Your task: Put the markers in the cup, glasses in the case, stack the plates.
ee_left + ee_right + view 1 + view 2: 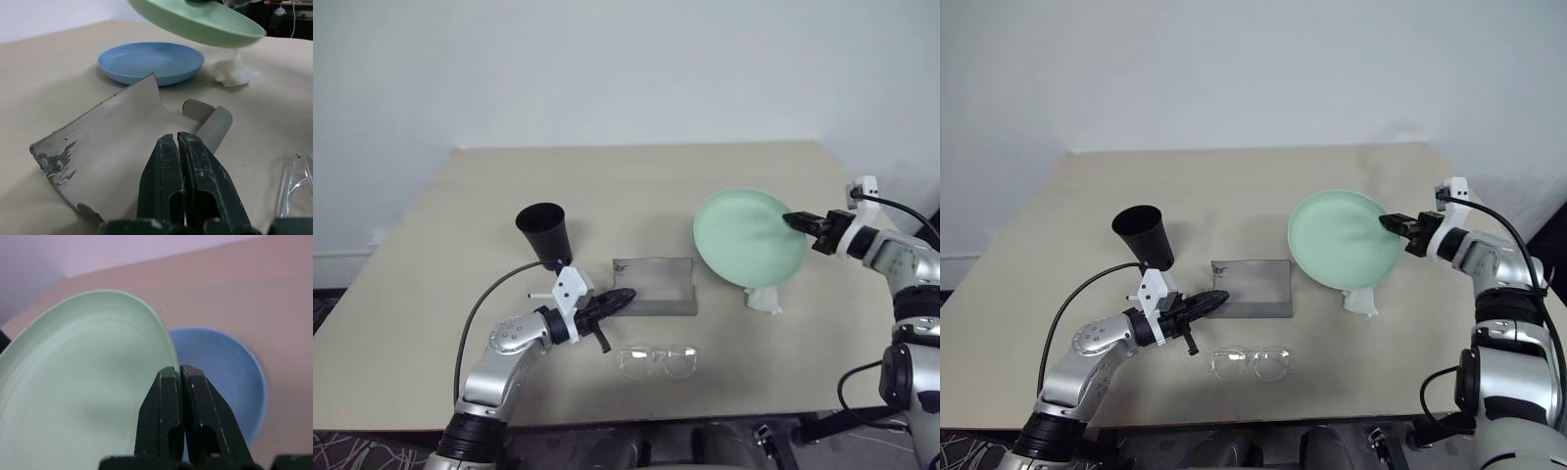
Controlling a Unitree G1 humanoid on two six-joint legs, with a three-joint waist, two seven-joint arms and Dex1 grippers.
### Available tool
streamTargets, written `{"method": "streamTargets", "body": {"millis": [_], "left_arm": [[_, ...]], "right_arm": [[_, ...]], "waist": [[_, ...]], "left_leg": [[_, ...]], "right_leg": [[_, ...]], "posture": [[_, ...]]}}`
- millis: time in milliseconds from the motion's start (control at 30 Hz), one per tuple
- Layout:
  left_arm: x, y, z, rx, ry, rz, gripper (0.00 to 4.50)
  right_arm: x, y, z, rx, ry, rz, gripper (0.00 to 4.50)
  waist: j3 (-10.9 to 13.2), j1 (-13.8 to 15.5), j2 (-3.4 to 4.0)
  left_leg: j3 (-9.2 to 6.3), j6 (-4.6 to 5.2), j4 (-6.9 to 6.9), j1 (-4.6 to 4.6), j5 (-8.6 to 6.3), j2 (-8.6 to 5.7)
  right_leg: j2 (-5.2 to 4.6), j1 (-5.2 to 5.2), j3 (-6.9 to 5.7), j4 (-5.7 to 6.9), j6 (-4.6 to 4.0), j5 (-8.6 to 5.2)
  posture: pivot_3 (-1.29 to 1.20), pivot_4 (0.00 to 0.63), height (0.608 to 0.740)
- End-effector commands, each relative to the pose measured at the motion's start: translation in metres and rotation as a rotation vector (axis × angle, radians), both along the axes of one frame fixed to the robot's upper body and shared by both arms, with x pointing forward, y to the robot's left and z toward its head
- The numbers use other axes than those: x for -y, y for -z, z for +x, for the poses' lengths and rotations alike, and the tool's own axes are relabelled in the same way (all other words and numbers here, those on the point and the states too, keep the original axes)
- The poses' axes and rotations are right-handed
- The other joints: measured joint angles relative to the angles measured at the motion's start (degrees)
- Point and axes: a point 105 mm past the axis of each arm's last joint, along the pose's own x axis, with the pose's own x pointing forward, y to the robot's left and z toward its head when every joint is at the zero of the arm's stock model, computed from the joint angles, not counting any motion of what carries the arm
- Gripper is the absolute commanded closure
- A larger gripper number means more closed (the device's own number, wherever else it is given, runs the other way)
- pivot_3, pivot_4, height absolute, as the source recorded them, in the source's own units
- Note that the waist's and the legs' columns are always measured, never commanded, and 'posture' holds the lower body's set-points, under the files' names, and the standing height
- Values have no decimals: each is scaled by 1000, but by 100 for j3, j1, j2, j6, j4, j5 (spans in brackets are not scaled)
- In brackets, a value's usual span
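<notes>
Mint green plate (749,235), pale, plain. Light blue plate (150,61), plain, darker at rim. Cup (545,233) black all over. Case (654,285) flat grey, lid (105,147) scuffed with dark blotchy marks at one corner. Glasses (657,360) clear, colourless frame. Tissue (765,299) white. Table (636,186) light beige, unpatterned. Gripper fingers (195,181) black, flecked with pale scratches.

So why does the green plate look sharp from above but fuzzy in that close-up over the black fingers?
In the left eye view the green plate is crisp under even, soft light, with a faint shadow on the table. In the right wrist view the hand holding it is moving, so its rim and the blue plate behind it blur. In the left wrist view the case is sharp.
</notes>
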Motion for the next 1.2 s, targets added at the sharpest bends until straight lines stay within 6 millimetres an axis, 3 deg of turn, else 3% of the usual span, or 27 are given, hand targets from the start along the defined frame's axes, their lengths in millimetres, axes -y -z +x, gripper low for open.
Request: {"method": "streamTargets", "body": {"millis": [33,167,367,500,633,700,867,1000,1100,1200], "left_arm": [[0,-12,4,53,-2,-8,4500],[0,-14,6,61,-4,-7,4500],[0,-16,6,67,-11,-7,4500],[-2,-16,6,69,-23,-7,4500],[-3,-16,5,70,-30,-6,4500],[-3,-16,5,70,-32,-6,4500],[-3,-16,5,70,-32,-4,4500],[-5,-17,6,70,-27,2,4500],[-6,-20,11,80,-22,10,4500],[-5,-22,12,84,-13,10,4500]], "right_arm": [[-5,-12,17,21,51,-51,4485],[-3,1,34,-17,189,-154,4485],[-1,5,45,-10,302,-194,4485],[1,1,48,20,343,-196,3483],[5,-2,48,50,345,-218,2107],[8,-2,47,58,338,-227,2107],[-4,-7,31,109,57,-229,2107],[-14,9,6,58,-207,-280,2107],[-16,20,-16,-7,-362,-290,1508],[-17,22,-29,-31,-447,-280,563]], "waist": [[-1,-10,2],[-1,-13,4],[-3,-14,8],[-4,-37,11],[-5,-56,13],[-6,-70,15],[-8,-72,19],[-10,-73,22],[-10,-68,22],[-11,-65,26]], "left_leg": [[0,-3,-1,0,-1,0],[1,-3,-10,0,-4,-1],[1,-4,-10,2,-2,-3],[1,-5,-10,4,-2,-3],[1,-2,-9,8,-3,-2],[1,1,-8,8,-4,-2],[1,9,-4,11,-6,0],[1,23,2,14,-14,0],[1,23,8,15,-14,0],[2,22,13,13,-12,-1]], "right_leg": [[0,-1,0,-2,-1,1],[1,2,0,-14,-2,1],[6,4,3,-13,-4,3],[10,4,7,-12,-5,5],[14,6,10,-11,-6,8],[15,7,11,-9,-6,9],[19,10,11,-8,-5,15],[18,18,10,-9,0,17],[18,20,10,-7,2,20],[17,18,10,-3,1,23]], "posture": [[0,0,740],[0,0,740],[0,0,740],[0,0,740],[0,0,740],[0,0,740],[0,0,740],[0,0,740],[0,0,740],[0,0,740]]}}
